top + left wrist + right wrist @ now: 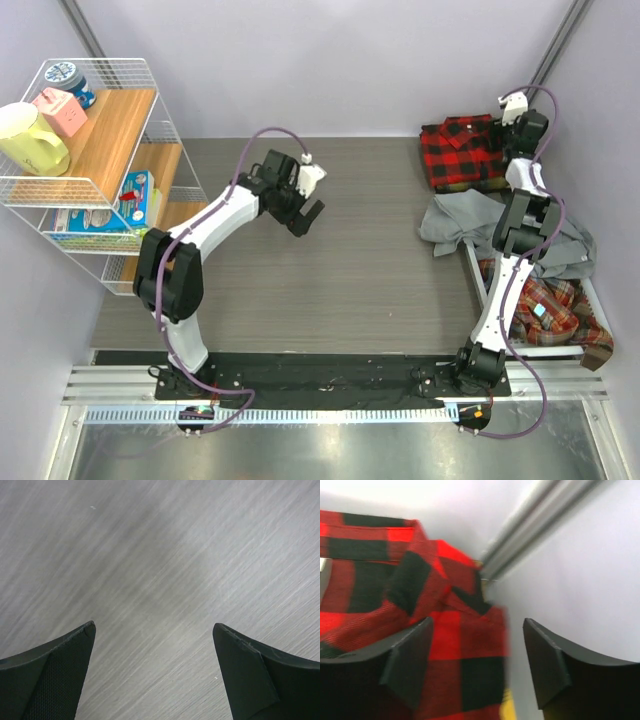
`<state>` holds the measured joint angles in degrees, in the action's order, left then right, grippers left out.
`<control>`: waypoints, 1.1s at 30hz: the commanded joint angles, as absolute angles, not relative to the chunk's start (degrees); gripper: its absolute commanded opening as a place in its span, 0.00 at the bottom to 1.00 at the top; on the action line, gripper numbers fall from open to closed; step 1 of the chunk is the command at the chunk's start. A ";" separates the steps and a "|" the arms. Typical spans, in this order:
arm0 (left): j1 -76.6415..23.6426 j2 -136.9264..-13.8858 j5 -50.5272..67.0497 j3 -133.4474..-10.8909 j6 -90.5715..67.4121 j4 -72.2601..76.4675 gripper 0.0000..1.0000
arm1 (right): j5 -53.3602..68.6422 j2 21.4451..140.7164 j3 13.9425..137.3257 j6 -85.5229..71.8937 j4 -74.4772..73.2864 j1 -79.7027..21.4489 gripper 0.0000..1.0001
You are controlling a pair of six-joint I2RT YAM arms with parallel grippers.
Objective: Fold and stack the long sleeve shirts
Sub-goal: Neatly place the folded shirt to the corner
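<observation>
Red-and-black check shirt (460, 150) lies folded at the table's (360, 260) far right corner, seemingly atop a yellow shirt (470, 188) whose edge peeks out, so two look done. Just beside that stack the grey shirt (455, 218) sprawls crumpled, trailing over the white tray (474, 272) that holds the rumpled orange-brown plaid shirt (545, 305); both await folding. Right gripper (477, 623) hovers spread wide over the red check, left gripper (154, 626) even wider above bare tabletop.
</observation>
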<state>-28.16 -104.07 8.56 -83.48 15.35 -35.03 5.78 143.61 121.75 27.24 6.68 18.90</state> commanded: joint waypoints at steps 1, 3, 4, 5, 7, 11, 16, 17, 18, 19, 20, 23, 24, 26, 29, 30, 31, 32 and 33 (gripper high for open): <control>-25.32 -104.85 13.88 -91.38 11.52 -38.76 1.00 | 1.50 140.46 128.05 31.91 13.28 19.60 0.81; -24.53 -105.20 14.93 -93.33 10.20 -39.20 1.00 | 2.80 138.00 128.23 30.77 11.43 19.51 0.82; -24.00 -105.21 15.55 -95.08 9.93 -39.46 1.00 | 3.51 136.77 128.41 27.98 8.99 19.42 0.83; -23.73 -105.03 15.99 -95.79 9.67 -39.38 1.00 | 4.30 133.89 128.93 26.04 6.96 18.90 0.87; -23.47 -104.85 15.65 -97.37 8.44 -39.20 1.00 | 8.69 131.15 130.51 20.60 0.48 18.20 0.91; -23.03 -107.57 14.06 -105.27 5.11 -44.62 1.00 | 13.62 125.08 133.06 15.39 -13.42 14.60 1.00; -20.13 -109.60 15.82 -115.92 -2.19 -48.25 1.00 | 18.01 116.21 127.29 6.19 -25.83 8.36 1.00; -19.78 -109.43 15.56 -116.19 -2.81 -47.90 1.00 | 19.06 112.80 122.39 4.67 -26.62 7.57 1.00; -19.60 -109.08 15.21 -115.76 -3.16 -47.73 1.00 | 19.77 111.02 119.21 3.09 -27.15 5.47 1.00; -19.69 -108.72 14.25 -115.14 -3.25 -47.55 1.00 | 20.73 108.92 115.79 1.42 -27.07 4.41 1.00; -19.69 -107.68 13.11 -114.18 -3.34 -46.77 1.00 | 21.18 107.07 108.53 0.19 -26.98 3.00 1.00; -19.77 -104.17 11.08 -107.16 -4.04 -45.19 1.00 | 21.09 98.46 92.45 -1.49 -23.65 -2.87 1.00; -19.69 -103.11 10.90 -102.70 -4.13 -44.65 1.00 | 20.83 94.26 88.89 -1.67 -22.42 -4.12 1.00; -19.78 -99.25 9.94 -96.97 -4.92 -43.16 1.00 | 21.00 90.55 79.60 -2.37 -21.62 -7.64 1.00; -19.78 -95.46 8.88 -86.77 -5.62 -40.70 1.00 | 19.95 83.77 69.30 -2.20 -18.90 -10.72 1.00; -19.86 -93.01 8.79 -84.22 -5.71 -39.91 1.00 | 19.95 82.45 67.34 -2.20 -18.20 -10.98 1.00; -19.86 -91.94 8.44 -80.63 -5.71 -39.38 1.00 | 19.86 80.01 65.67 -2.28 -17.93 -11.07 1.00; -19.86 -90.72 7.92 -78.68 -5.97 -38.94 1.00 | 19.52 78.94 62.44 -2.29 -17.15 -11.07 1.00; -19.86 -88.79 7.21 -77.36 -6.06 -38.59 1.00 | 19.51 77.62 61.10 -2.20 -16.79 -11.07 1.00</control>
<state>-19.66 -96.53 9.80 -82.87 -4.40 -42.68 20.27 86.72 65.76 -0.82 -21.89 -11.60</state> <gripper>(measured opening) 0.996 0.996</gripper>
